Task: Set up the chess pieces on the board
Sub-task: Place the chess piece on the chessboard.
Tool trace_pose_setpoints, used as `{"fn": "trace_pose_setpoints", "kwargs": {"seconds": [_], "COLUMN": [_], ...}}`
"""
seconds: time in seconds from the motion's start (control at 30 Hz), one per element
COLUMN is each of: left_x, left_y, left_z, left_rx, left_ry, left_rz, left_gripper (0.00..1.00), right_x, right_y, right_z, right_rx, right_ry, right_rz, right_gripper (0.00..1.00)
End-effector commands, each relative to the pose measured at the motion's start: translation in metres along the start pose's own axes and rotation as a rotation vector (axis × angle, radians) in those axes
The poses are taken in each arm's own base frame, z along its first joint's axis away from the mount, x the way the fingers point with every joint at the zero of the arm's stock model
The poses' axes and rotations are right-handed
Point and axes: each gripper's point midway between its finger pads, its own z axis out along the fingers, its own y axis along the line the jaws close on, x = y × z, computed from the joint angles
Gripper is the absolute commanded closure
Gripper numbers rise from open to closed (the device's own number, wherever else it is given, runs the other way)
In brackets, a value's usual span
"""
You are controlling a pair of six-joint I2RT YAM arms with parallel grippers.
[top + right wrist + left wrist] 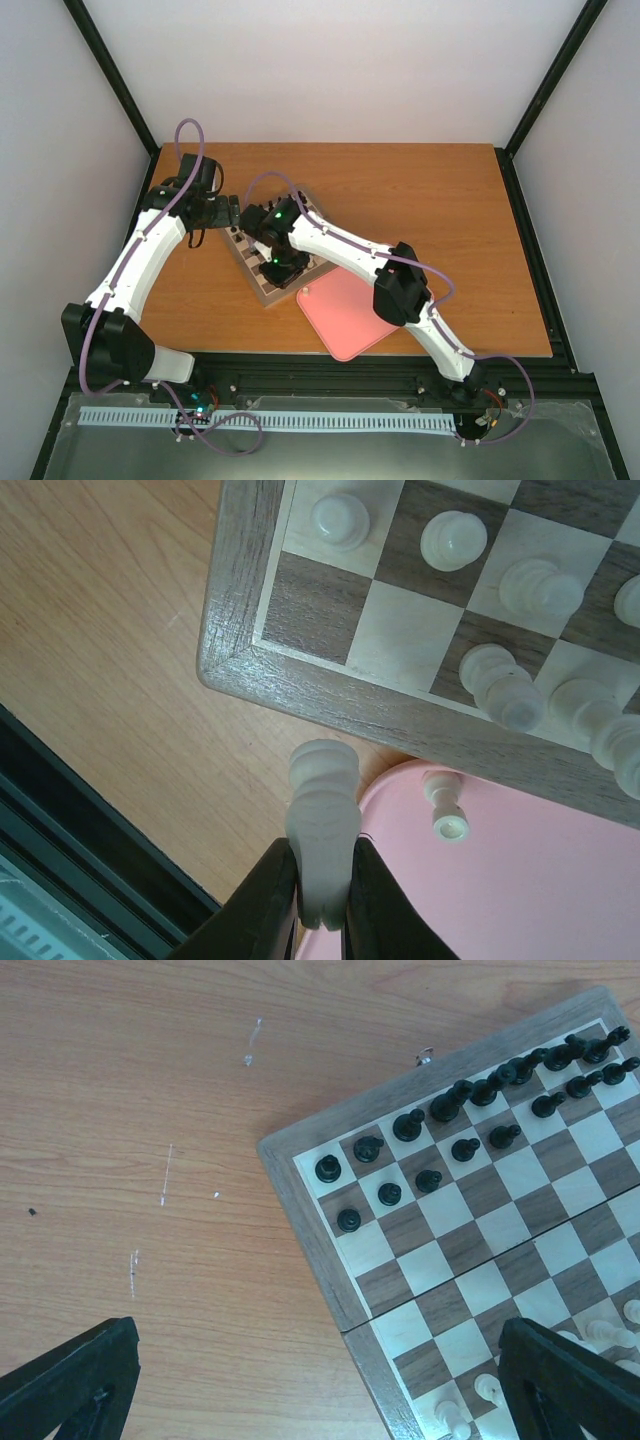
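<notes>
My right gripper (322, 865) is shut on a cream chess piece (322, 800), whose ringed base points toward the near corner of the board (330, 685). The piece hangs over the table beside the pink tray's edge. Several cream pieces (450, 540) stand on the board's squares near that corner. One small cream piece (445, 808) lies on the tray. My left gripper (320, 1390) is open above the board's side edge (300, 1220), with nothing between its fingers (70, 1380). From above, my right arm covers much of the board (262, 288).
Black pieces (465, 1095) fill two rows at the board's far side. The pink tray (345, 312) lies against the board's near-right corner. A black frame rail (90, 830) runs along the table's near edge, below the right gripper.
</notes>
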Motion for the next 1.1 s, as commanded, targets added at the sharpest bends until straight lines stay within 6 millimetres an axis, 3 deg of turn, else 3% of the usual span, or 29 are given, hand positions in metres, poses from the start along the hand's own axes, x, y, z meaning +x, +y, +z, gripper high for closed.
{"fn": "trace_pose_setpoints", "kwargs": {"seconds": [0.0, 0.17, 1.07], "left_x": [-0.007, -0.007, -0.010], "left_y": [0.006, 0.007, 0.008], "left_z": [-0.009, -0.011, -0.014], "left_rx": [-0.013, -0.019, -0.019], "left_ry": [-0.043, -0.049, -0.060], "left_rz": [-0.007, -0.006, -0.003], "left_gripper": [0.00, 0.00, 0.00], "right_x": [-0.003, -0.004, -0.021], "right_y": [0.002, -0.003, -0.022], "right_z": [0.009, 0.022, 0.039], "right_rx": [-0.003, 0.023, 0.052], "right_ry": [0.012, 0.032, 0.022], "right_rz": [-0.012, -0.002, 0.046], "right_gripper": [0.86, 0.86, 0.84]}}
